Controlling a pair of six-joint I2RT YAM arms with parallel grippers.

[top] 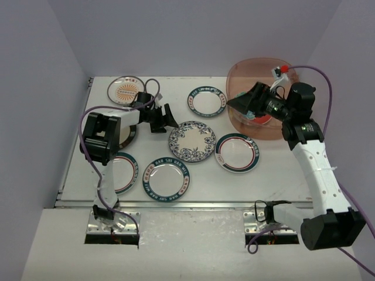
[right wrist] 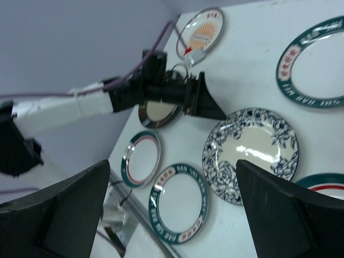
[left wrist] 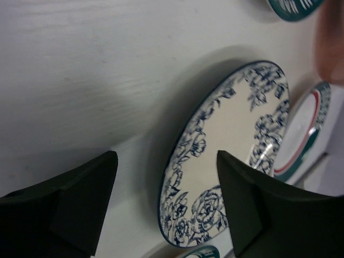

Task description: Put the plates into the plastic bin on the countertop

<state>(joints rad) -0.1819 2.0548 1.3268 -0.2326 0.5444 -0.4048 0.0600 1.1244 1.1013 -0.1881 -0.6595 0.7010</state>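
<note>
The blue floral plate [top: 192, 141] lies flat mid-countertop. My left gripper [top: 165, 119] is low at its left rim. In the left wrist view the left gripper [left wrist: 166, 161] is open, its fingers either side of the floral plate's [left wrist: 231, 140] near rim without touching it. The plastic bin [top: 281, 133] stands at the back right with a red plate [top: 265, 120] inside. My right gripper [top: 240, 104] hangs open and empty over the bin's left wall. From the right wrist, the right gripper [right wrist: 173, 165] looks down on the floral plate [right wrist: 250, 153].
More plates lie on the countertop [top: 269, 175]: an orange sunburst [top: 126, 89], a green-rimmed one [top: 206, 101], a red-teal one [top: 237, 152], a lettered green one [top: 166, 178], a green-red one [top: 123, 172] and a dark-rimmed one [top: 128, 138] partly under the left arm. A metal rail [top: 187, 203] edges the front.
</note>
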